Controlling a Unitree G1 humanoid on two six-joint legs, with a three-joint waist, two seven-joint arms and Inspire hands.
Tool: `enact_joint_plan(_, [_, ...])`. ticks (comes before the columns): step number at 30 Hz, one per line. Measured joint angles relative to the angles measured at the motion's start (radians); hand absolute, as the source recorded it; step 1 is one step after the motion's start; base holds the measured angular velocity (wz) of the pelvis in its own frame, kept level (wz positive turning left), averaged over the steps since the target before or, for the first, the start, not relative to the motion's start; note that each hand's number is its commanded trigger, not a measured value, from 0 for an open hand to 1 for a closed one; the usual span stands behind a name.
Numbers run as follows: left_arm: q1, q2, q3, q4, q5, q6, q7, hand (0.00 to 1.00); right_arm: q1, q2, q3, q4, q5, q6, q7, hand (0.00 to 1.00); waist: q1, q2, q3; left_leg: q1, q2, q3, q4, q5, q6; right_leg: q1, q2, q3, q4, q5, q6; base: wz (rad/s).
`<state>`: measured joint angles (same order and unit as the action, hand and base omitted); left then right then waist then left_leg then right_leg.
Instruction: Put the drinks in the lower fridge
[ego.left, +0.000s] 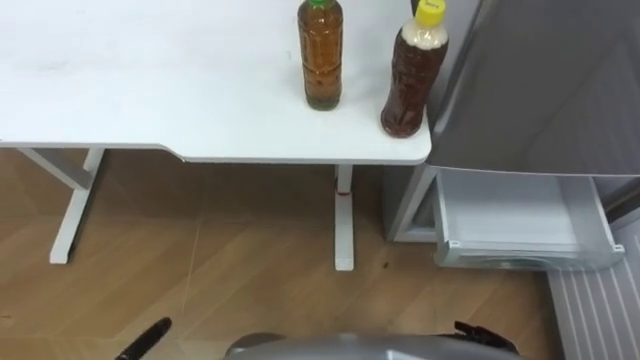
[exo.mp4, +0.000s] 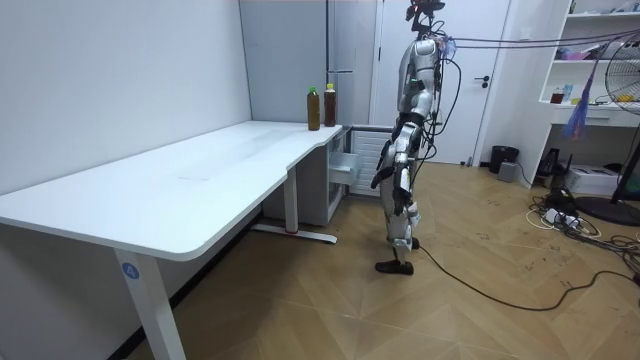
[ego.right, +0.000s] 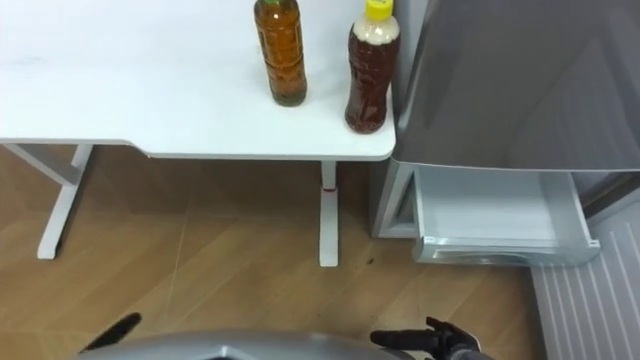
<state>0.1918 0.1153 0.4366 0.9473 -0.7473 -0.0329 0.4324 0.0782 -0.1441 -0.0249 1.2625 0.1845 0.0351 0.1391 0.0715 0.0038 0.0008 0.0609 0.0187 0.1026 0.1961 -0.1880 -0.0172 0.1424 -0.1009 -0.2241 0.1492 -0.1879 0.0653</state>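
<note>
1. Two drinks are seen upright on the white desk (ego.left: 150, 80) at about 1 o'clock: a green-capped bottle (ego.left: 321, 55) of amber liquid and a ribbed yellow-capped bottle (ego.left: 410, 80) of dark brown liquid at the desk's corner.
2. The smooth grey fridge (ego.left: 540, 80) is set against that corner at 2 o'clock.
3. Its white plastic drawer (ego.left: 520, 215) is pulled out at 4 o'clock, just beside the desk's leg (ego.left: 344, 220).
4. Wooden floor (ego.left: 200, 270) lies between robot and desk.
5. The left hand (ego.left: 143, 341) at 7 o'clock and the right hand (ego.right: 430, 341) at 5 o'clock are glimpsed low; the right is open, but the left's state cannot be told.
</note>
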Motion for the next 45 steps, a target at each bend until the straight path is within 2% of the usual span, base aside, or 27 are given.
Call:
enact_joint_plan(4, [-0.031,0.025,0.012,-0.095,0.017,-0.065,0.104,0.0,0.001,-0.002,0.002,-0.01,-0.048,-0.015,-0.008,0.0,0.011,-0.001,-0.0016,-0.001,-0.002,-0.002,-0.001,0.0,0.0,0.001,0.0,0.002,0.0,0.0,0.0,-0.01])
enact_joint_plan(5, [-0.033,0.028,0.012,-0.112,0.019,-0.069,0.118,0.0,0.002,-0.002,0.002,-0.013,-0.051,-0.017,-0.009,0.0,0.011,-0.002,-0.0017,-0.003,-0.002,-0.003,-0.001,0.0,0.0,0.001,-0.001,0.001,0.0,0.0,0.0,0.05])
enact_joint_plan(8, [-0.03,0.029,0.007,-0.263,0.045,-0.097,0.206,0.0,0.018,-0.002,0.001,-0.034,-0.07,-0.028,-0.021,0.0,0.011,-0.003,-0.0023,-0.008,-0.004,-0.012,0.001,0.0,0.0,0.001,-0.001,0.0,0.0,0.0,0.0,0.07])
enact_joint_plan(10, [-0.031,0.031,-0.014,-0.357,0.098,-0.143,0.262,0.0,0.029,-0.002,0.002,-0.061,-0.073,-0.038,-0.028,0.0,0.013,-0.001,-0.003,-0.014,-0.006,-0.022,0.001,0.0,0.0,-0.001,-0.001,0.0,-0.001,0.0,0.0,0.08])
enact_joint_plan(12, [-0.031,0.031,-0.025,-0.41,0.142,-0.163,0.296,0.0,0.033,-0.003,0.002,-0.063,-0.076,-0.045,-0.03,0.0,0.012,0.001,-0.0034,-0.014,-0.007,-0.026,0.002,0.0,0.0,-0.001,-0.001,0.001,-0.001,0.0,0.0,0.02])
enact_joint_plan(15, [-0.035,0.031,-0.033,-0.463,0.209,-0.184,0.336,0.0,0.037,-0.003,0.003,-0.062,-0.075,-0.049,-0.041,0.0,0.011,0.003,-0.0039,-0.015,-0.009,-0.037,0.003,0.0,0.0,0.0,0.0,-0.001,-0.002,0.0,0.0,0.01])
enact_joint_plan(18, [-0.035,0.031,-0.034,-0.516,0.219,-0.201,0.373,0.0,0.04,-0.002,0.003,-0.062,-0.078,-0.058,-0.054,0.0,0.011,0.003,-0.0045,-0.016,-0.014,-0.059,0.004,0.0,0.001,-0.003,0.0,-0.003,-0.002,0.0,0.0,0.03])
enact_joint_plan(23, [-0.023,0.03,-0.036,-0.697,0.32,-0.213,0.411,0.0,0.042,-0.001,0.003,-0.065,-0.095,-0.064,-0.055,0.0,0.013,-0.001,-0.0062,-0.019,-0.018,-0.083,0.007,0.0,0.001,0.0,0.0,-0.015,-0.001,0.0,0.0,0.06])
enact_joint_plan(25, [-0.013,0.032,-0.04,-0.812,0.382,-0.219,0.418,0.0,0.044,-0.001,0.003,-0.064,-0.107,-0.079,-0.053,0.0,0.012,-0.004,-0.0058,-0.018,-0.019,-0.089,0.007,0.0,0.001,0.007,0.0,-0.024,-0.009,0.0,0.001,0.06])
enact_joint_plan(28, [-0.004,0.033,-0.048,-0.945,0.44,-0.226,0.4,0.0,0.05,-0.004,0.003,-0.057,-0.091,-0.085,-0.049,0.0,0.012,-0.004,-0.0059,-0.013,-0.02,-0.092,0.007,0.0,0.001,0.018,0.0,-0.024,-0.016,0.0,0.001,0.05])
enact_joint_plan(32, [-0.005,0.033,-0.058,-1.05,0.447,-0.229,0.354,0.0,0.047,-0.003,0.003,-0.042,-0.07,-0.094,-0.048,0.0,0.004,-0.009,-0.0048,-0.014,-0.02,-0.092,0.008,0.0,0.001,0.017,0.0,-0.023,-0.016,0.0,0.001,0.0])
enact_joint_plan(36, [-0.014,0.033,-0.059,-1.139,0.447,-0.229,0.28,0.0,0.032,-0.002,0.003,-0.02,-0.069,-0.109,-0.019,0.0,-0.014,-0.014,0.0022,-0.016,-0.02,-0.091,0.008,0.0,0.001,0.015,0.0,-0.022,-0.016,0.0,0.001,0.0])
enact_joint_plan(38, [-0.025,0.034,-0.085,-1.18,0.447,-0.229,0.25,0.0,0.032,-0.002,0.003,-0.019,-0.067,-0.109,-0.005,0.0,-0.018,-0.019,0.0035,-0.017,-0.02,-0.093,0.007,0.0,0.001,0.015,0.001,-0.023,-0.018,0.0,0.001,0.0])
enact_joint_plan(41, [-0.025,0.034,-0.164,-1.253,0.445,-0.228,0.174,0.0,0.03,-0.001,0.002,-0.018,-0.058,-0.109,0.02,0.0,-0.028,-0.024,0.0025,-0.021,-0.023,-0.1,0.008,-0.001,0.001,0.016,0.0,-0.021,-0.026,0.0,0.001,0.06])
enact_joint_plan(45, [-0.026,0.033,-0.252,-1.286,0.448,-0.213,0.052,0.0,0.017,0.0,0.003,-0.018,-0.06,-0.109,0.024,0.0,-0.065,-0.019,-0.0001,-0.023,-0.023,-0.101,0.009,0.0,0.001,0.016,0.001,-0.019,-0.025,0.0,0.0,0.0])
